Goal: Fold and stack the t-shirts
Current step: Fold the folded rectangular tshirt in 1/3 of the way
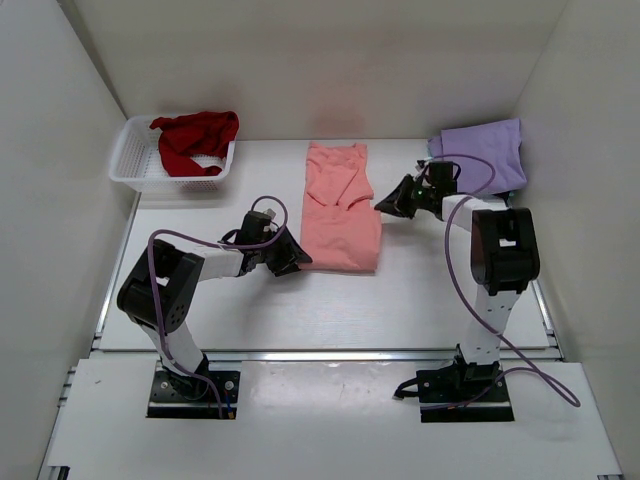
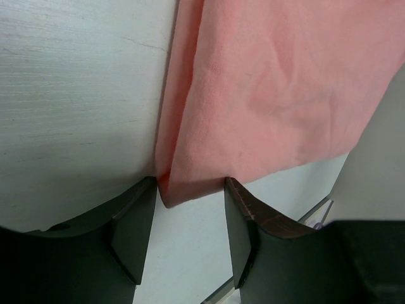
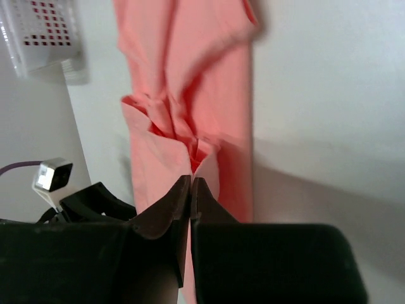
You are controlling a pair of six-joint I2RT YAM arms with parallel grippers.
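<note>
The salmon-pink t-shirt (image 1: pixel 340 215) lies in the middle of the worktop (image 1: pixel 250 310). It is folded along its length into a narrow strip, with the neck end at the far side and one sleeve laid across the body. Its near part is flat and smooth. On the right side the cloth is gathered into small wrinkles.

The left tool (image 2: pixel 190 218) is at the near left corner of this shirt. Its jaws stand apart, and the doubled corner of the cloth lies between them on the worktop.

The right tool (image 3: pixel 191 190) is at the right edge of the shirt, about halfway along. Its jaws are pressed together, and the wrinkles run into the tips, so it seems to pinch a fold of the pink cloth.

The dark red t-shirt (image 1: pixel 195 135) is crumpled in the white basket (image 1: pixel 135 165) at the far left. The lavender t-shirt (image 1: pixel 487 150) lies folded at the far right corner.
</note>
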